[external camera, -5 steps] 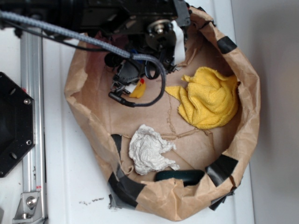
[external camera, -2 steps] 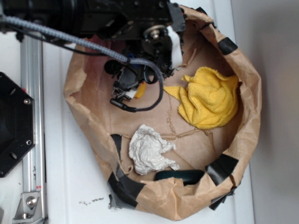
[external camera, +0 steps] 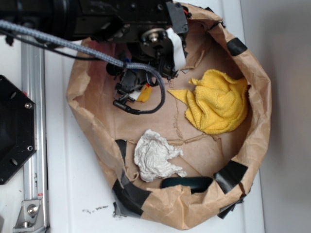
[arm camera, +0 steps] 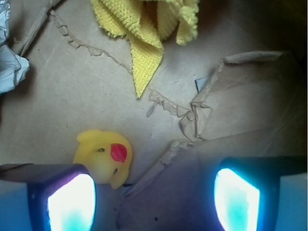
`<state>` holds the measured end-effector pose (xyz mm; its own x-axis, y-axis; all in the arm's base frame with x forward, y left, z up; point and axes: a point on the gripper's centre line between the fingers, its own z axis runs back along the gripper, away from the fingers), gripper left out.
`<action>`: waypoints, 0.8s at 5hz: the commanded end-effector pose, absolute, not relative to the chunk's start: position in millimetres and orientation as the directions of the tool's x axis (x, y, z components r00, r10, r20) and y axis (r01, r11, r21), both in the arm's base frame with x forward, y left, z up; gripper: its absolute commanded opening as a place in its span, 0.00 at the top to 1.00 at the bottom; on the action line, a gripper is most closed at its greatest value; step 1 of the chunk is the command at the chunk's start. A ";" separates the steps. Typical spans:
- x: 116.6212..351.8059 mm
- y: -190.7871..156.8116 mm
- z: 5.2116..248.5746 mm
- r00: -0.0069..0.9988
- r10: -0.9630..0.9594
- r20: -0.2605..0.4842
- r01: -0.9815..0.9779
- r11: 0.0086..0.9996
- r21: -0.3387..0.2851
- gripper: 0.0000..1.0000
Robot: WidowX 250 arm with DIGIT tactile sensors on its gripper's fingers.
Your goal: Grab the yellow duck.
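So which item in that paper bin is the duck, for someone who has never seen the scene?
Look inside the round brown paper bin, at its upper left under the black arm. The yellow duck lies on the floor by one of the open fingers. It is small and glossy with a red beak, unlike the larger yellow cloth and white paper wad.

The duck (arm camera: 102,156) is glossy yellow with a red beak. Above it, the cloth (arm camera: 144,29) is a brighter yellow with a ribbed, looped weave. The paper bag (external camera: 252,145) around the duck is plain brown, patched with black tape (external camera: 232,173). The crumpled paper wad (external camera: 155,155) is white. The gripper (arm camera: 154,197) is black with pads (arm camera: 72,204) glowing pale blue-white.
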<state>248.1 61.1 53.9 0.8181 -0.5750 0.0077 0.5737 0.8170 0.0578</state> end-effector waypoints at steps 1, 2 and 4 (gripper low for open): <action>260.6 58.5 54.4 0.816 -0.576 0.042 0.571 0.816 0.092 0.00; 261.4 45.3 30.4 0.795 -0.606 0.033 0.598 0.792 0.125 0.00; 242.6 3.7 14.5 0.738 -0.675 0.025 0.673 0.738 0.057 0.00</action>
